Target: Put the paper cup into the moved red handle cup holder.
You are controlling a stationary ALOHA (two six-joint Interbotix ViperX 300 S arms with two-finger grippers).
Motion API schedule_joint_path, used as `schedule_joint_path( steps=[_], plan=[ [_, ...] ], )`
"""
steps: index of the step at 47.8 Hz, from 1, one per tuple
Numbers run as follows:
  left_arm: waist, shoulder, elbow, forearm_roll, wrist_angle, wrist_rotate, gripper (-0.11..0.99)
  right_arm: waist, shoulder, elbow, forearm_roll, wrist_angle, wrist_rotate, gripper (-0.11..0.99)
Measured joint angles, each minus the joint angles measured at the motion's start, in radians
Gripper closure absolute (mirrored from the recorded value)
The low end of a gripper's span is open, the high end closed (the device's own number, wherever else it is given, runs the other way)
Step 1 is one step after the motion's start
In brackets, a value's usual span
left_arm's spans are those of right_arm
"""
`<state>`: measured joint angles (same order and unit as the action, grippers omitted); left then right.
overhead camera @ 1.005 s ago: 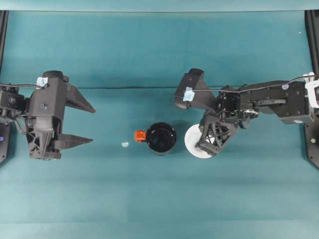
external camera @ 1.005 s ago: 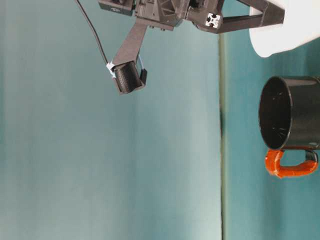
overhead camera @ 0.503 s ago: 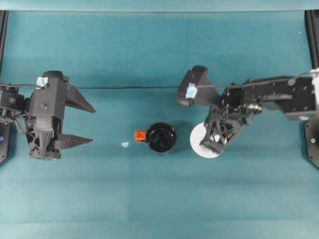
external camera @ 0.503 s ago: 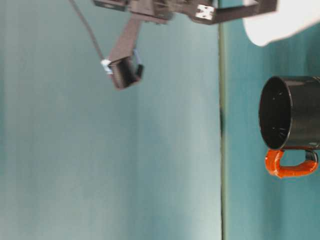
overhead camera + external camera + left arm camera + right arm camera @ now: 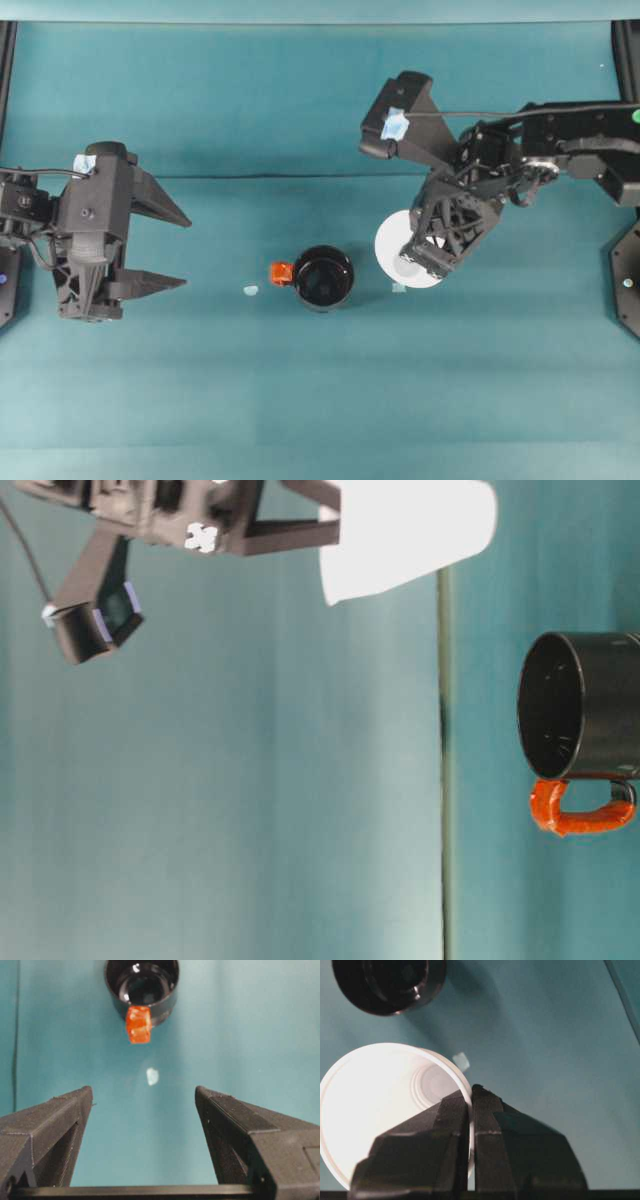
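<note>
Lifted since a second ago, the paper cup [image 5: 405, 535] now hangs clear above the bench [image 5: 300, 400] in the table-level view, where before only its upper part showed beside the holder's level. The right gripper [image 5: 471, 1105] has its jaws pinched on the cup's rim, one finger inside the wall and one outside, and in the overhead view the white disc of the cup [image 5: 395, 245] has shifted toward the upper right of its former spot, right of centre in the frame. Just below it on the bench lies a small pale scrap [image 5: 398, 288]. The red handle cup holder [image 5: 323, 277] stands upright near the centre of the overhead frame, apart from the cup, its orange-red tab pointing toward the frame's left; it has not moved. A second pale scrap [image 5: 250, 290] lies left of the tab. At the far left of the overhead frame the left gripper [image 5: 165, 250] sits with jaws spread wide, holding nothing, and its wrist view looks between the fingers [image 5: 55, 1125] at the holder [image 5: 142, 987] at the top of the frame.
</note>
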<state>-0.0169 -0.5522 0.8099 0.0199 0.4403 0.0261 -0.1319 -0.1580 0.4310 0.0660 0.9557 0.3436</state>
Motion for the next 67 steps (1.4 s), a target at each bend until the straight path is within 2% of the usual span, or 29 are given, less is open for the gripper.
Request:
schedule_joint_path(
  steps=[14, 31, 44, 51, 55, 61, 67],
  plan=[
    [0.0, 0.0, -0.002, 0.0, -0.002, 0.003, 0.02, 0.0, 0.008, -0.091, 0.0, -0.006, 0.0, 0.98],
    [0.003, 0.0, 0.002, 0.0, 0.0, 0.006, 0.02, 0.002, 0.121, -0.238, -0.008, -0.031, -0.002, 0.98],
    [0.005, 0.0, 0.002, 0.0, -0.002, 0.003, 0.02, 0.02, 0.163, -0.245, -0.009, -0.044, 0.0, 0.98],
    [0.003, 0.0, 0.002, 0.0, -0.002, 0.002, 0.02, 0.031, 0.187, -0.238, -0.009, -0.08, 0.0, 0.98],
    [0.005, 0.0, 0.002, 0.0, -0.002, 0.005, 0.02, 0.037, 0.206, -0.224, -0.015, -0.106, 0.0, 0.98],
    [0.005, 0.0, 0.002, 0.0, -0.002, 0.005, 0.02, 0.038, 0.232, -0.207, -0.034, -0.13, 0.0, 0.98],
    [0.005, 0.0, 0.002, 0.0, 0.0, 0.003, 0.02, 0.038, 0.252, -0.195, -0.038, -0.14, 0.0, 0.98]
  ],
)
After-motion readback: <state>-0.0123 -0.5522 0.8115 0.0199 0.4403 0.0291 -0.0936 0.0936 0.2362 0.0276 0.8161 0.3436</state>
